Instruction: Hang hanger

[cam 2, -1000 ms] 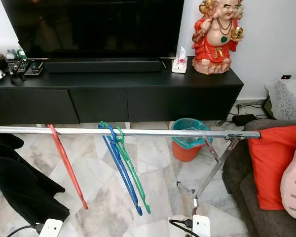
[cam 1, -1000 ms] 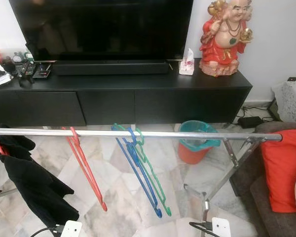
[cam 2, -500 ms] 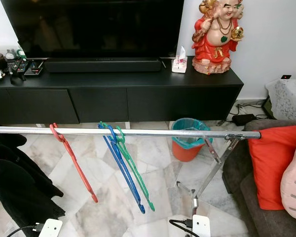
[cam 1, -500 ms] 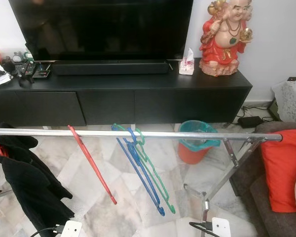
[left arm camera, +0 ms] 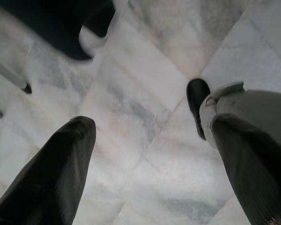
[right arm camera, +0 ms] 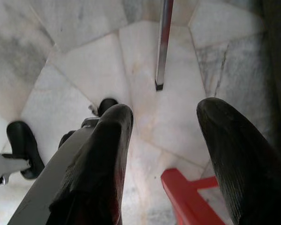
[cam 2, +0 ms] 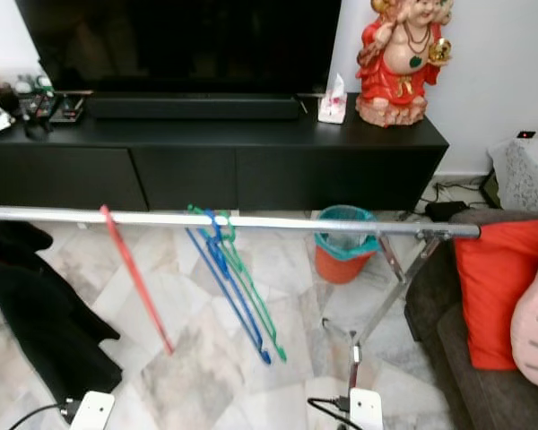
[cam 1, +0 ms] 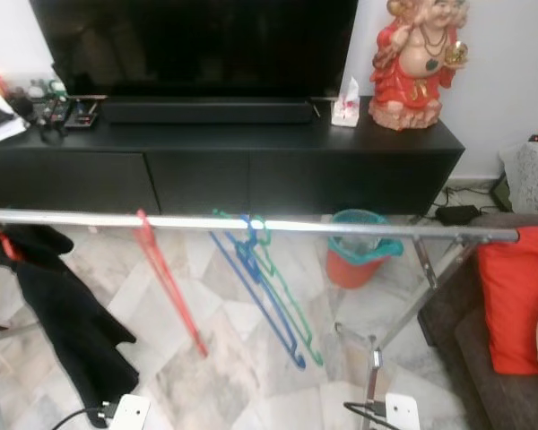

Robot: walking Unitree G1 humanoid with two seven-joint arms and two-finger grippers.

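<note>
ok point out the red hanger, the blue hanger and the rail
red hanger (cam 1: 168, 282), left eye view, middle of its slanting arm
blue hanger (cam 1: 262, 300), left eye view, along its long arm
rail (cam 1: 359, 227), left eye view, bare stretch right of the hangers

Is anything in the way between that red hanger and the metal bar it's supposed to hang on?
Nothing visible is in the way. The red hanger is already hooked over the rail, tilted. It hangs between the black garment and the blue hanger and green hanger, apart from all of them.
</note>
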